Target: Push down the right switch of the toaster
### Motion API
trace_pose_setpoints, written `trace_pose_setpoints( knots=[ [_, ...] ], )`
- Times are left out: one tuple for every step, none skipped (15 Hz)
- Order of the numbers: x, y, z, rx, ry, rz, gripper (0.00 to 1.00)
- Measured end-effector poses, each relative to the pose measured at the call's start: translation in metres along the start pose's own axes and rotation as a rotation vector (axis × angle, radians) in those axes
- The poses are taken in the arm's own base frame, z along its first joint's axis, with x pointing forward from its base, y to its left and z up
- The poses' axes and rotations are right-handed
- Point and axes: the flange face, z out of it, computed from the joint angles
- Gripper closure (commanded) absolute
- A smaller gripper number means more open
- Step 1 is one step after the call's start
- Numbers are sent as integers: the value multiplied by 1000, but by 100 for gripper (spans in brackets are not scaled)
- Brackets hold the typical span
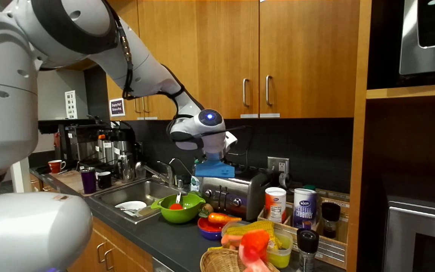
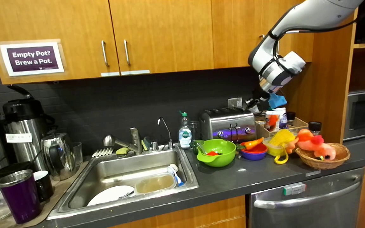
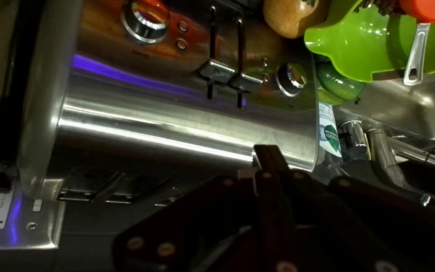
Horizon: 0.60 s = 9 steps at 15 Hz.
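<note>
Robot gripper [image 3: 266, 151], closed with nothing in its grasp, hangs near the top of the toaster [image 2: 227, 120], likely closed to make one firm pressing tip. The toaster stands on the counter [image 2: 227, 177], front turned outward for reach; its right lever [image 3: 217, 71] sits high, apparently not yet pressed. Free air lies before it; below, a green bowl [image 2: 217, 161] and blue bowl [image 2: 253, 156] crowd the front.

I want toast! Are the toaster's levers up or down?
Up: the wrist view shows both levers near the upper ends of their slots on the toaster.
</note>
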Motion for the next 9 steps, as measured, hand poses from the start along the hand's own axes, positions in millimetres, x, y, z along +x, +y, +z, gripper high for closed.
trace_pose_setpoints(
  knots=[
    [-1, 0, 2, -1, 0, 1, 100],
    [-3, 0, 3, -3, 1, 3, 100],
    [-4, 1, 5, -5, 1, 7, 100],
    [-6, 2, 8, -5, -1, 10, 100],
    [-8, 4, 11, -3, -4, 15, 100],
    [-10, 6, 14, -2, -7, 20, 100],
    [-13, 8, 17, 0, -12, 25, 100],
    [-15, 10, 21, 2, -17, 29, 100],
    [-17, 11, 24, 3, -21, 32, 100]
  ],
)
